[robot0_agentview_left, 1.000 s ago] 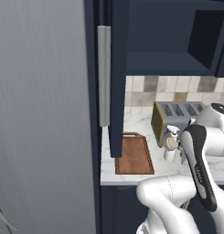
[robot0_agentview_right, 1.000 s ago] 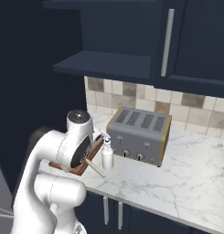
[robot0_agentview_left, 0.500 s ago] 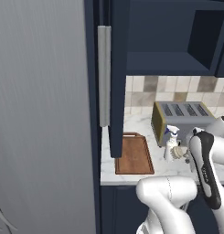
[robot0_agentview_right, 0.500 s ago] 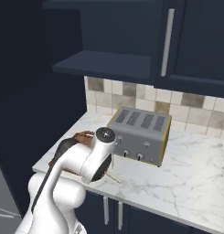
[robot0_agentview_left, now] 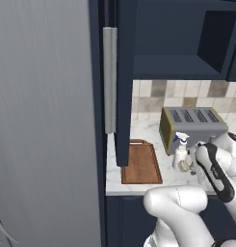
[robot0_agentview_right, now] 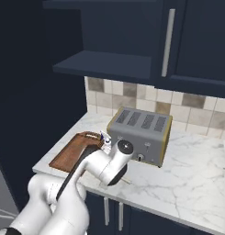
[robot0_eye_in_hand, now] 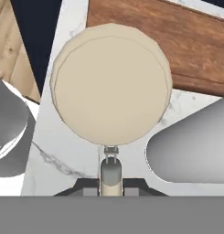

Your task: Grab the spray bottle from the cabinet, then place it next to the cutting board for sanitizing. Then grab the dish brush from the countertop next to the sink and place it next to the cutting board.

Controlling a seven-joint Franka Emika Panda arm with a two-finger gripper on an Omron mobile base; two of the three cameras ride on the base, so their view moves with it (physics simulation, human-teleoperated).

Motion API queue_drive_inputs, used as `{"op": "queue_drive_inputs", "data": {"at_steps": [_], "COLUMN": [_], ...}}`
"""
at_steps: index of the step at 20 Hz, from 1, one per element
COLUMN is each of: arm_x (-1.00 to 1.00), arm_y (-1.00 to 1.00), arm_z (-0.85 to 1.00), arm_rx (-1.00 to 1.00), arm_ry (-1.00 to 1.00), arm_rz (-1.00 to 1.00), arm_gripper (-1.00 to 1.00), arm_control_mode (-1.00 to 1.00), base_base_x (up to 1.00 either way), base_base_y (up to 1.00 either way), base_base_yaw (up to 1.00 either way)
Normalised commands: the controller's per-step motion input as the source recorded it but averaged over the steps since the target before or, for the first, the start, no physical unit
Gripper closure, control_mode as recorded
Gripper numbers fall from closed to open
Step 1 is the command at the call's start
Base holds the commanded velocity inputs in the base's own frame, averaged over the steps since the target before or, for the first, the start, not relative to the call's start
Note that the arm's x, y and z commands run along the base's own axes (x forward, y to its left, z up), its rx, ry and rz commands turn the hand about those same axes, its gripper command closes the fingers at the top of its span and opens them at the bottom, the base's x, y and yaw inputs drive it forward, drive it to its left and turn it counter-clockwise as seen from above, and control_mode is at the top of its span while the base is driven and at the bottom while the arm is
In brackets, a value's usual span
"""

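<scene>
My gripper (robot0_eye_in_hand: 111,183) is shut on the thin handle of the beige dish brush (robot0_eye_in_hand: 111,84), whose round head hangs just above the white marble countertop (robot0_eye_in_hand: 63,151). The reddish-brown cutting board (robot0_eye_in_hand: 177,41) lies just beyond the brush head. Beside the brush stands the white spray bottle (robot0_eye_in_hand: 195,146). In the left base view the spray bottle (robot0_agentview_left: 180,153) stands right of the cutting board (robot0_agentview_left: 141,164), and my arm hides most of the hand. The right base view shows the cutting board (robot0_agentview_right: 75,149) and the sprayer head (robot0_agentview_right: 104,137) behind my arm.
A grey toaster (robot0_agentview_left: 191,125) stands against the tiled wall behind the spray bottle. The navy cabinet (robot0_agentview_left: 172,38) hangs above, its open door and long grey handle (robot0_agentview_left: 109,79) reaching down by the board's left end. The counter's front edge (robot0_agentview_left: 138,188) is close.
My arm has swung down from an upright pose and carried the brush low over the counter, close to the spray bottle and the cutting board. The bottle and board have stayed put.
</scene>
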Motion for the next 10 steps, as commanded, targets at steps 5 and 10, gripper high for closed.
{"op": "queue_drive_inputs", "data": {"at_steps": [5,10], "arm_x": [0.68,0.16], "arm_y": [-0.14,-0.43], "arm_z": [-0.51,-0.5], "arm_rx": [0.08,0.11], "arm_ry": [0.18,0.1], "arm_rz": [0.19,0.18], "arm_gripper": [1.0,-1.0], "arm_control_mode": [-1.0,-1.0], "base_base_x": [0.0,0.0], "base_base_y": [0.0,0.0], "base_base_yaw": [0.0,0.0]}}
